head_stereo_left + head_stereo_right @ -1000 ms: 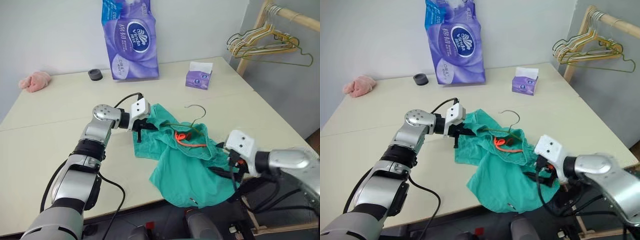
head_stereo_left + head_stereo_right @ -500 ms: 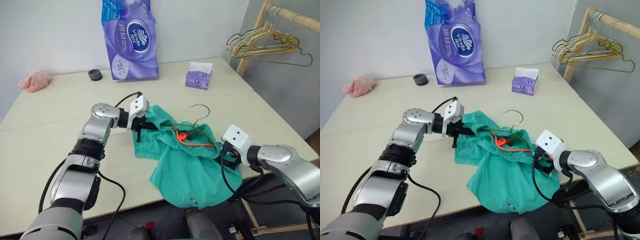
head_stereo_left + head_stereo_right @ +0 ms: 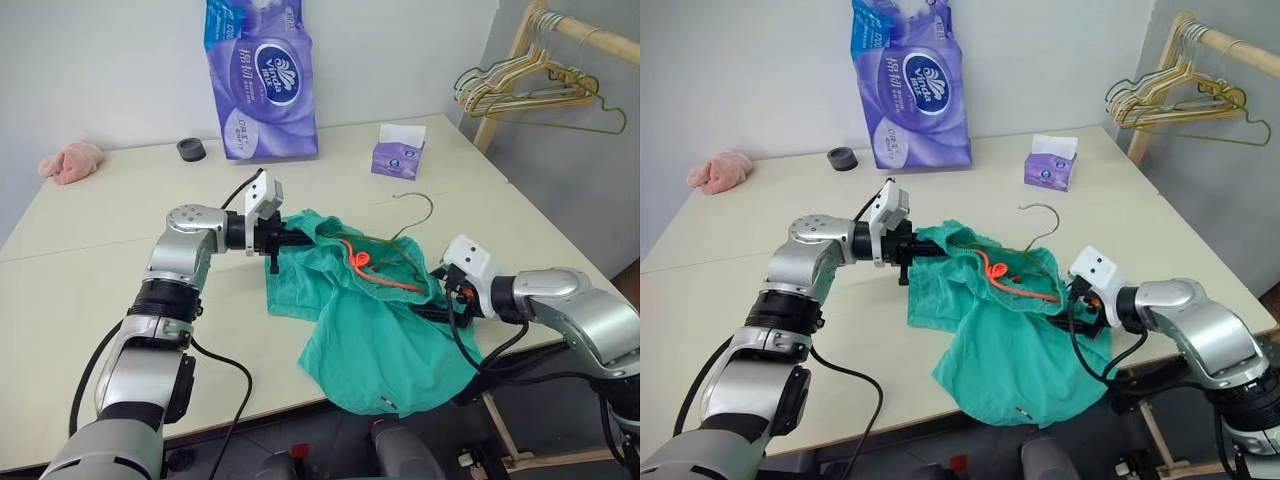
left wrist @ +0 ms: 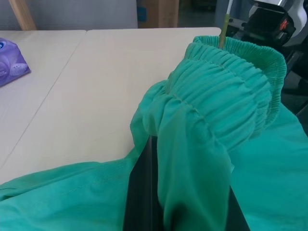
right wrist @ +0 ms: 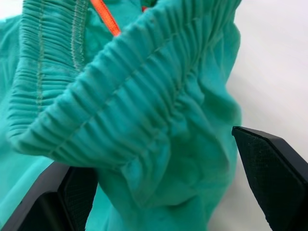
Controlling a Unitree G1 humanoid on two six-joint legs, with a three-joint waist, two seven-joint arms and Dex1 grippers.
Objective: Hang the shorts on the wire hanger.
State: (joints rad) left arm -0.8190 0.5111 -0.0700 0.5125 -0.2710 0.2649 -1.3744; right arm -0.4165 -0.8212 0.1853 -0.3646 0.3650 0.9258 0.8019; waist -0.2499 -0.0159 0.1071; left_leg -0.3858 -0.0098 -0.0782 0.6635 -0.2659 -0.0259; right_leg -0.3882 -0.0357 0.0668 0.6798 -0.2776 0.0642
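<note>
Purple tissue pack (image 3: 262,75) behind shorts (image 3: 375,330)

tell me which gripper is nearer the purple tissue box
Left. The right gripper sits at the shorts' waistband below the tissue box; the left gripper is nearer the box.

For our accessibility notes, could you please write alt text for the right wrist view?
The right gripper, jaws wide open, frames the bunched elastic waistband of the teal shorts, with an orange drawstring above.
</note>
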